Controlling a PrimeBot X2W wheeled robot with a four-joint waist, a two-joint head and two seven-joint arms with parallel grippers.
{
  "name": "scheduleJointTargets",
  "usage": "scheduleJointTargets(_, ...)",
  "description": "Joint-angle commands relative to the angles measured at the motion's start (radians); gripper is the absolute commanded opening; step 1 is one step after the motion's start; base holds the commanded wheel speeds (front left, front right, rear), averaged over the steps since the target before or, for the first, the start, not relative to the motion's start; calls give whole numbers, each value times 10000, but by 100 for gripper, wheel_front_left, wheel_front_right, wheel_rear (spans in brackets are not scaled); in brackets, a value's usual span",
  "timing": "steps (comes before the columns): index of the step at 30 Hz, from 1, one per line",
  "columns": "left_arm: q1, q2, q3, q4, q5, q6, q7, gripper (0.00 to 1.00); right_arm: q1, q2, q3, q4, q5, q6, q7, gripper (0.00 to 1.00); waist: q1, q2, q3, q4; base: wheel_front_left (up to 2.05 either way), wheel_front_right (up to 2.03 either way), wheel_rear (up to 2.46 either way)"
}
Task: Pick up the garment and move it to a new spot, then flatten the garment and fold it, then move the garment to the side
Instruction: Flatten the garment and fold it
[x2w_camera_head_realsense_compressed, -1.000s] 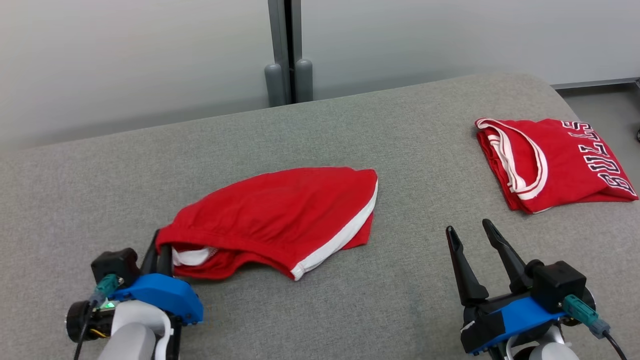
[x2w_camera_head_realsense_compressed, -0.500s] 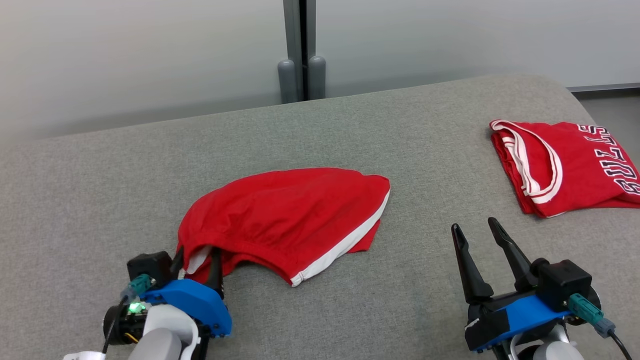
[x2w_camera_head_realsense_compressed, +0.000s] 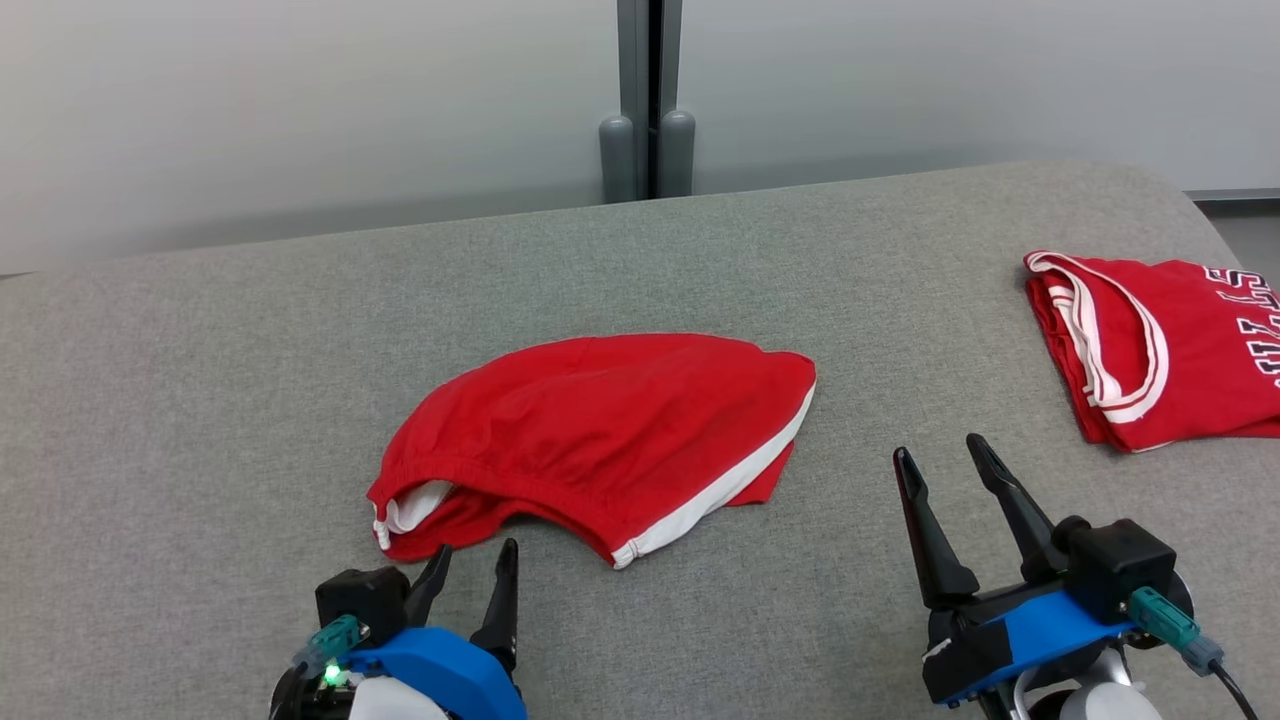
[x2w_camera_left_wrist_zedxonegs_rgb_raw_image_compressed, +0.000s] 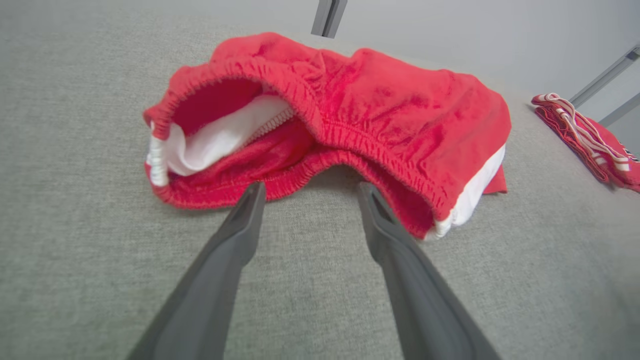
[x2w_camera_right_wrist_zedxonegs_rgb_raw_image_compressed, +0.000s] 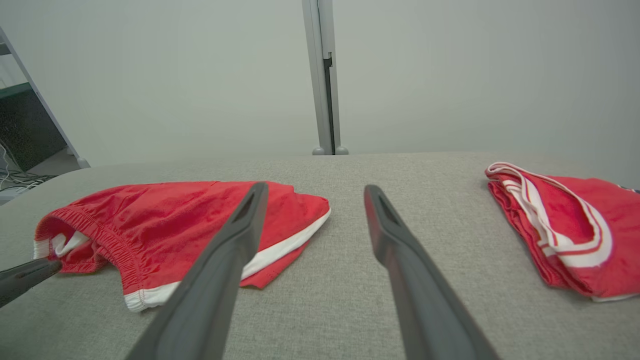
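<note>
The garment (x2w_camera_head_realsense_compressed: 600, 440) is a pair of red shorts with a white side stripe, lying crumpled in the middle of the grey surface (x2w_camera_head_realsense_compressed: 200, 380). Its elastic waistband (x2w_camera_left_wrist_zedxonegs_rgb_raw_image_compressed: 320, 135) gapes toward me, showing white lining. My left gripper (x2w_camera_head_realsense_compressed: 475, 560) is open just short of that waistband, fingertips (x2w_camera_left_wrist_zedxonegs_rgb_raw_image_compressed: 252, 192) apart and touching no cloth. At the lower right, well clear of the shorts, my right gripper (x2w_camera_head_realsense_compressed: 938, 455) is open and empty. The shorts (x2w_camera_right_wrist_zedxonegs_rgb_raw_image_compressed: 175, 225) lie to the left of its fingers (x2w_camera_right_wrist_zedxonegs_rgb_raw_image_compressed: 240, 235).
A folded red jersey (x2w_camera_head_realsense_compressed: 1160, 345) with white trim and lettering lies at the far right of the surface, also in the right wrist view (x2w_camera_right_wrist_zedxonegs_rgb_raw_image_compressed: 565, 230). A grey post (x2w_camera_head_realsense_compressed: 648, 100) stands behind the far edge against a pale wall. The surface's right corner rounds off.
My left gripper has let go of the waistband, opened, and drawn back toward me; the shorts have settled on the surface. The head camera has panned left. The right gripper is unchanged.
</note>
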Motion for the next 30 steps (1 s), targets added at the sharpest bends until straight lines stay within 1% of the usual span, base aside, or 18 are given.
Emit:
scheduleJointTargets(1, 100, 34, -84, -295, -34, -51, 160, 100, -18, -2, 7, 5, 36, 2, -31, 100, 0, 0, 15, 14, 0, 0, 0)
scheduleJointTargets(5, 251, -166, -458, -787, -399, -380, 826, 100, -78, 0, 62, 32, 22, 2, -1, 100, 0, 0, 31, -41, 0, 0, 0)
scheduleJointTargets(9, -38, -283, -826, -627, -517, -543, 1559, 100, -167, -2, 158, 53, 51, 2, 8, 100, 0, 0, 45, -222, 0, 0, 0)
scheduleJointTargets(13, -313, -409, -881, -357, -698, -539, 1782, 100, -178, 0, 196, 69, 87, 2, -18, 100, 0, 0, 67, -422, 0, 0, 0)
scheduleJointTargets(18, -719, -543, -708, 316, -1065, -457, 1918, 100, -164, 0, 181, 77, 106, 2, -72, 100, 0, 0, 158, -716, 0, 0, 0)
scheduleJointTargets(24, -1199, -636, -508, 939, -1459, -473, 1981, 100, -225, 0, 112, 77, 160, 4, -159, 100, 0, 0, 371, -868, 0, 0, 0)
scheduleJointTargets(30, -1649, -728, -456, 1356, -2013, -776, 2130, 100, -303, 0, 112, 160, 235, 2, -263, 100, 0, 0, 511, -895, 0, 0, 0)
